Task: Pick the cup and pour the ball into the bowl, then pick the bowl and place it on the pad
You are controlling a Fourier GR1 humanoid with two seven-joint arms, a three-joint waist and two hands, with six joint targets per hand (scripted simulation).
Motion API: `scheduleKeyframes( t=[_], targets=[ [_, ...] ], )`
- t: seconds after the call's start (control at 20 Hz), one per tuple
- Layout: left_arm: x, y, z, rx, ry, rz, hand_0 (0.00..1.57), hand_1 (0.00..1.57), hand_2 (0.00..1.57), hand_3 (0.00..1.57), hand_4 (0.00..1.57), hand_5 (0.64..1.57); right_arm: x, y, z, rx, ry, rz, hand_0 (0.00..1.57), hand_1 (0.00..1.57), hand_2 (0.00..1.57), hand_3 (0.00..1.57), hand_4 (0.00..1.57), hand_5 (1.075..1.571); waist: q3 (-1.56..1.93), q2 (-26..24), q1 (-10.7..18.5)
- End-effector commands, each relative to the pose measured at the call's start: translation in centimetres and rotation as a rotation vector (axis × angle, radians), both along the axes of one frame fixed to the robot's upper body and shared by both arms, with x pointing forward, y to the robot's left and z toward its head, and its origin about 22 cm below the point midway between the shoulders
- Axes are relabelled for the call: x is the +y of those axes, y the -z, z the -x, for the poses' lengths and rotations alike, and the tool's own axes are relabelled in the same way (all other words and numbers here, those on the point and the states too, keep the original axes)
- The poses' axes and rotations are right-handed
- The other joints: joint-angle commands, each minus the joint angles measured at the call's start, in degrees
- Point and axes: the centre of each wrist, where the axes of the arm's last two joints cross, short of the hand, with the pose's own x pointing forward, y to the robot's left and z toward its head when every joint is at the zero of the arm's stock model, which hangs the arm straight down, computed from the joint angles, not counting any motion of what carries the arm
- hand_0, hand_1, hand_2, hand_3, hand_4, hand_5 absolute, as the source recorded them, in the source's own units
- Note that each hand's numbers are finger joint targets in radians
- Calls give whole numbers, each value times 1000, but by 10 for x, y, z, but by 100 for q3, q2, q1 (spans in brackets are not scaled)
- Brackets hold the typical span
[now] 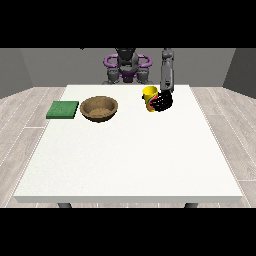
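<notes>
Grey walls and pale floorboards frame the white table (130, 160), which fills the middle of the frame. Right of centre near the table's far edge, the hand at the view's right (163, 102) hangs from its arm and sits against the side of the yellow cup (149, 98) — its dark fingers look curled round the cup's right flank, grasping it, though the contact is small in view. The cup stands upright on the table, its long axis vertical; the ball cannot be seen. Further left lies the wooden bowl (99, 108), near but clearly apart from the cup, and beyond it at the left edge the green pad (63, 109), just beside the bowl. The other hand does not show. So the pour, by my reading, must travel leftward — cup carried over the bowl, then tipped.
</notes>
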Motion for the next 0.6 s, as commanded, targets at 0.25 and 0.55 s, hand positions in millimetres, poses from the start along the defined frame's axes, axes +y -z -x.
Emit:
scheduleKeyframes(
  t=[0.25, 0.55],
  targets=[
    [-53, -37, -41, 63, -57, -326, 1394, 1394, 1571, 1571, 1096, 1526, 1, 22, -13, 115, -6, 1, 0, 0, 0, 0, 238, 1560, -5, -622, 54],
    [-101, -62, -65, 37, -172, -535, 1415, 1415, 1571, 1571, 971, 1562, -9, 20, -30, 83, -17, 19, 0, 0, 0, 0, 292, 1561, 0, -494, -43]
  ],
)
